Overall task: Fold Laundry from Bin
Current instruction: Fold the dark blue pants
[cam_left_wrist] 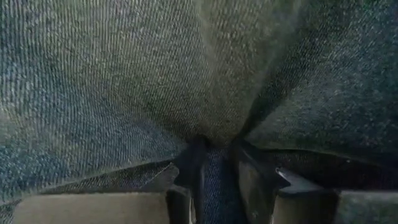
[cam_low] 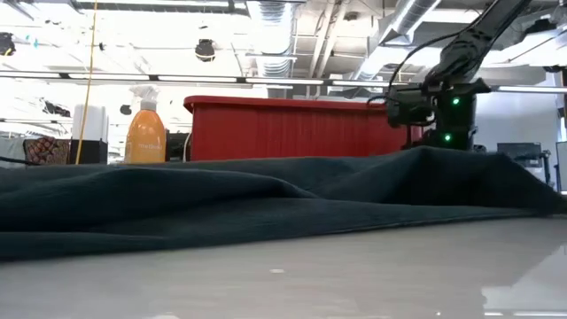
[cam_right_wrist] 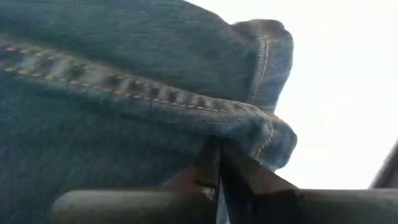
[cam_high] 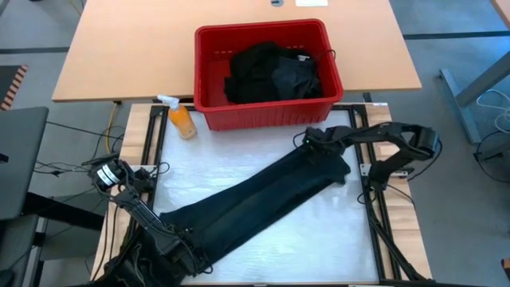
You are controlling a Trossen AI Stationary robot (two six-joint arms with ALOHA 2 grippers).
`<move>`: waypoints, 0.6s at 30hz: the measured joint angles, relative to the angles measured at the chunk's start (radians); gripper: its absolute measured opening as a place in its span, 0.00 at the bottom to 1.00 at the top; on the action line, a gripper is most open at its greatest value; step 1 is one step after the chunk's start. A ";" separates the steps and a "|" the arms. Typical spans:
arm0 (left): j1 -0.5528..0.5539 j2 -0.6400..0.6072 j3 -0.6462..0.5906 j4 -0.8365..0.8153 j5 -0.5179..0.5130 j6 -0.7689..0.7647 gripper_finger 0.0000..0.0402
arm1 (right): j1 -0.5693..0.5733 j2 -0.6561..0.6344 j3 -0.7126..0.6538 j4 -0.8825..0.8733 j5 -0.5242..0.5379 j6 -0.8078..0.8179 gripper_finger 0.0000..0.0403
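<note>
A long dark garment (cam_high: pixel 255 199) with stitched seams lies stretched slantwise on the white table top, from the near left to the far right. It also shows in the low view (cam_low: pixel 266 195). My left gripper (cam_high: pixel 185 241) is shut on its near left end. My right gripper (cam_high: pixel 319 140) is shut on its far right end, just in front of the red bin (cam_high: pixel 209 48). The bin stands at the table's far edge and holds more dark laundry (cam_high: pixel 271 73). My left gripper pinches a fold of the garment's near left end (cam_left_wrist: pixel 214 163) between its two fingers (cam_left_wrist: pixel 189 165). The cloth spreads away from the fingers and fills the wrist view. The end lies low at the table. My right gripper pinches the garment's stitched hem (cam_right_wrist: pixel 249 134) near a corner between its two shut fingers (cam_right_wrist: pixel 208 165). The fingers come from the table's right side. The cloth runs away from them toward the left arm, resting on the table.
An orange spray bottle (cam_high: pixel 180 118) stands at the bin's near left corner. A wooden table (cam_high: pixel 119 48) lies beyond the bin. Dark frame rails (cam_high: pixel 374 215) run along the work area's left and right edges. Bare white table shows near right (cam_high: pixel 319 231).
</note>
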 joint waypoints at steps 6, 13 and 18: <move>0.000 -0.001 0.000 0.014 0.029 -0.013 0.18 | -0.093 -0.004 0.032 -0.026 0.151 -0.135 0.06; -0.004 0.000 0.000 0.014 0.029 -0.004 0.18 | -0.132 -0.005 0.120 -0.105 0.179 -0.215 0.11; -0.006 0.000 0.000 0.016 0.015 -0.014 0.18 | -0.104 -0.015 0.190 -0.197 0.156 -0.184 0.13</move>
